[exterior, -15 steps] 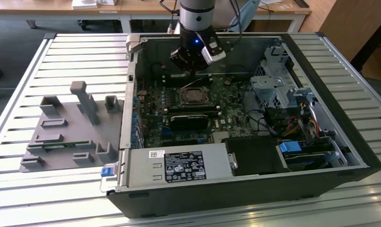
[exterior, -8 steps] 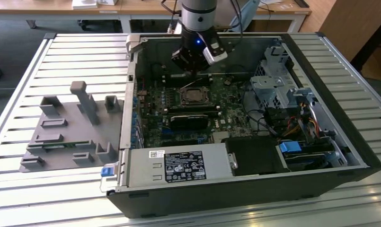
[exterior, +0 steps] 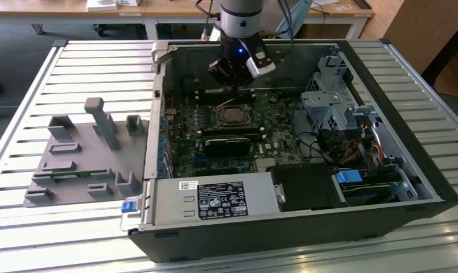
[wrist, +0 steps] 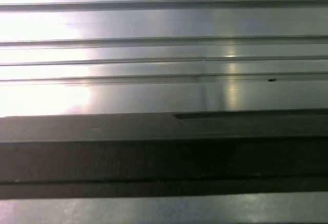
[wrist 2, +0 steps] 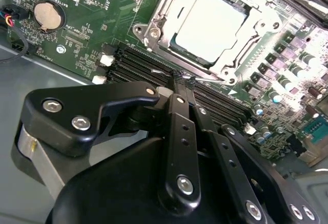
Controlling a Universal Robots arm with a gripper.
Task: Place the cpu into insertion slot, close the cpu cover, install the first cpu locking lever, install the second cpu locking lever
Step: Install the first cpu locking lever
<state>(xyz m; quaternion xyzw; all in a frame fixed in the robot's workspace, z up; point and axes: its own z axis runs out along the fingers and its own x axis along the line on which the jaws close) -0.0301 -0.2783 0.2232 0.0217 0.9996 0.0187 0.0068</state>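
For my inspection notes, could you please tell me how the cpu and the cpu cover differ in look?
The cpu is a solid, pale, matte square, while the cpu cover is a shiny silvery frame with a large window. The cpu sits in the middle; the cpu cover runs round its edges. Both are square, metallic and lie together on the green board.
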